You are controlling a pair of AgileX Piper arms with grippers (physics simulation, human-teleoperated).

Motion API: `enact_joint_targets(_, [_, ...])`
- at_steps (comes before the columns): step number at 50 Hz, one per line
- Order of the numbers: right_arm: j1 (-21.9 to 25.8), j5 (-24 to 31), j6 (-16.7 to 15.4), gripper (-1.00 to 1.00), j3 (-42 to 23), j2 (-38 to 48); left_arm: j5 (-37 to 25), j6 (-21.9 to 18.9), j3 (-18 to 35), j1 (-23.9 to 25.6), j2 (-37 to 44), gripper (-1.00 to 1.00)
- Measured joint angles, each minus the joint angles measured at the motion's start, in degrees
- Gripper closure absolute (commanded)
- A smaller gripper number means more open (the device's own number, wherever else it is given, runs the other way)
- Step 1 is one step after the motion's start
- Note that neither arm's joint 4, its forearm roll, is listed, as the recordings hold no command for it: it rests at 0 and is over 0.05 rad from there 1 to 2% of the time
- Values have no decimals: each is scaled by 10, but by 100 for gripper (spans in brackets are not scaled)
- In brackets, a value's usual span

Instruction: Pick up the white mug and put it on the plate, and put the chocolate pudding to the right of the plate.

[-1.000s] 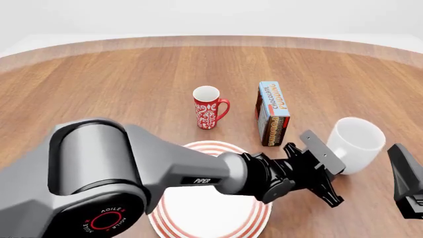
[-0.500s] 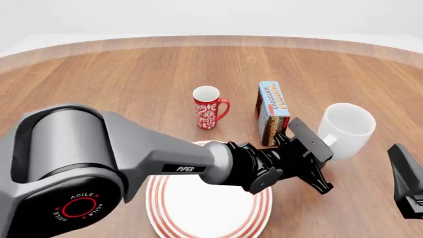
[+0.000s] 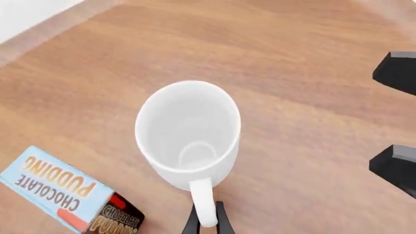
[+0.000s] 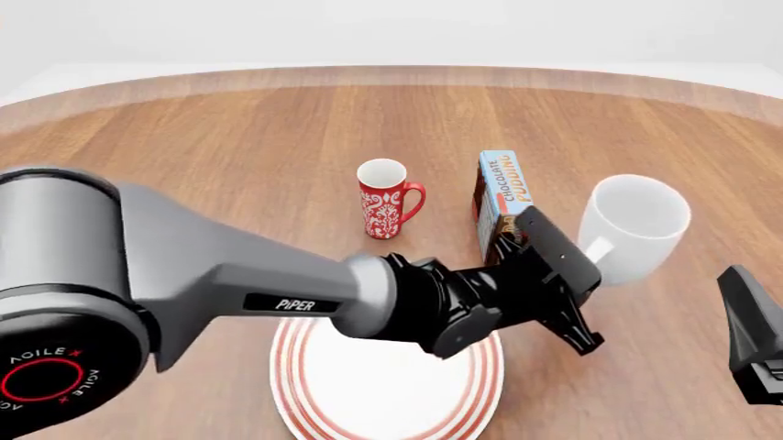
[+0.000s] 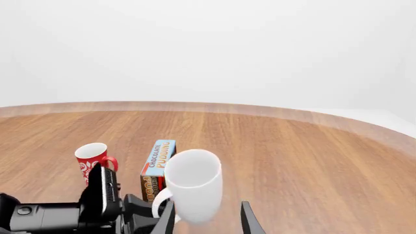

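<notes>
My left gripper (image 4: pixel 585 266) is shut on the handle of the white mug (image 4: pixel 632 229) and holds it tilted above the table, right of the chocolate pudding (image 4: pixel 504 195). In the left wrist view the mug (image 3: pixel 188 129) opens toward the camera, its handle pinched between the fingers (image 3: pixel 222 222), with the pudding carton (image 3: pixel 62 192) beside it. The red-ringed plate (image 4: pixel 367 390) lies near the front, partly under my left arm. My right gripper (image 5: pixel 208 226) is open and empty, the mug (image 5: pixel 192 185) hanging just ahead of it; it shows at the right edge (image 4: pixel 753 335).
A slim red patterned mug (image 4: pixel 387 198) stands upright left of the pudding carton, behind the plate. The left arm's thick grey links cross the front left of the table. The table's rounded far edge (image 4: pixel 391 73) runs across the back.
The left gripper has lifted the white mug higher and carried it a little left, toward the pudding carton. The left arm's shoulder links swung left. The right gripper stayed put.
</notes>
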State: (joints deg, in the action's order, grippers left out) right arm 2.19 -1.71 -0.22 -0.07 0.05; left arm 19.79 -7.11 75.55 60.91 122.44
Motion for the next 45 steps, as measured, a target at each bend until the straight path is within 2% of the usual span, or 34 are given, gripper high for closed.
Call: enact_joint_targets(45, [0,0,0,-100,0,0,50,-7,-140,1,-125,100])
